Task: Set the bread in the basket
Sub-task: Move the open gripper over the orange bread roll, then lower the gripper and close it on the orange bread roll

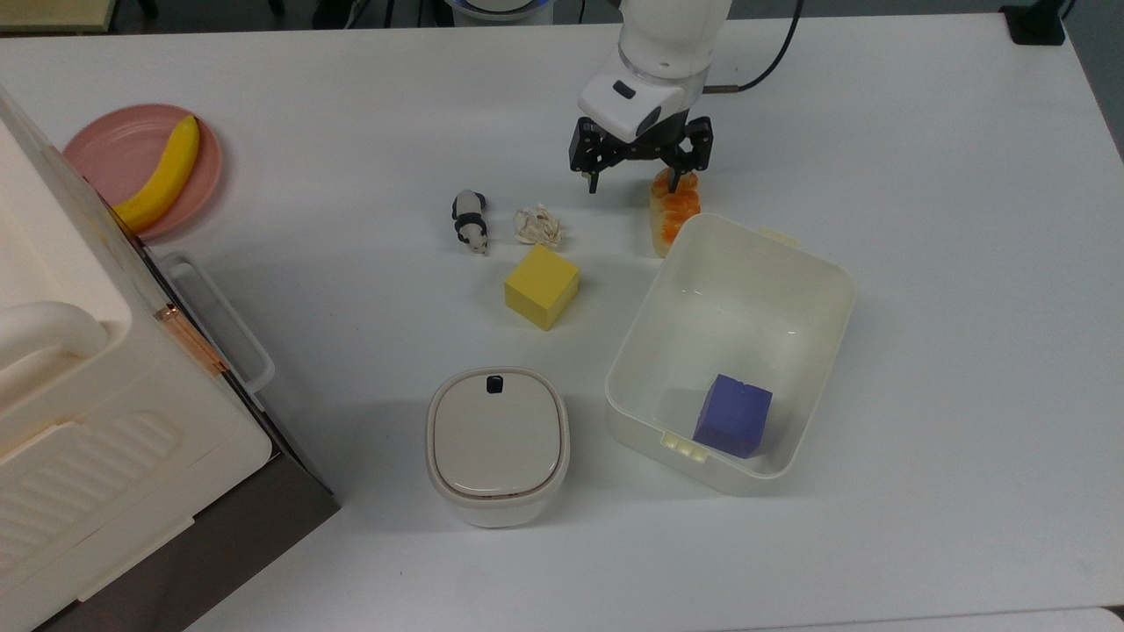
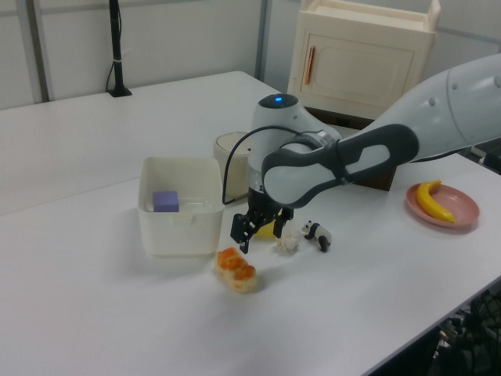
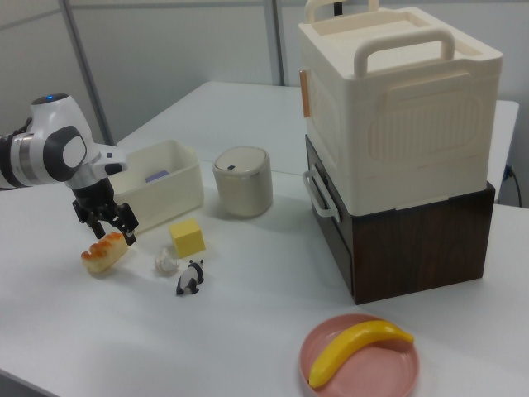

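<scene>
— Bread point(image 1: 673, 213) lay on the white surface point(image 1: 922, 219), didn't it?

— Yes. In the top view it sat touching or just beside the basket point(image 1: 821, 263), at about eleven o'clock from the basket's middle, outside the wall. In the left view the loaf point(image 2: 236, 270) rested in front of the tub point(image 2: 182, 227), toward five o'clock from it.

— And the claw point(image 1: 634, 182)?

— It hung low over the loaf's far end with its two fingers spread apart and nothing between them. In the top view one fingertip point(image 1: 674, 184) lay over the orange crust; whether it touched, I could not tell. In the right view the claw point(image 3: 107, 227) sat just above the bread point(image 3: 103, 251).

— What was in the basket?

— A purple cube point(image 1: 732, 415), near the corner at six o'clock in the top view.

— Anything else around?

— A yellow cube point(image 1: 541, 286) at nine o'clock from the basket, with a crumpled paper ball point(image 1: 537, 226) and a small panda figure point(image 1: 470, 220) beyond it. A lidded white container point(image 1: 497, 445) stood at seven o'clock from the yellow cube. A banana point(image 1: 161, 174) lay on a pink plate point(image 1: 105, 145) far toward nine o'clock, next to a big cream box point(image 1: 79, 421) with a handle.
</scene>
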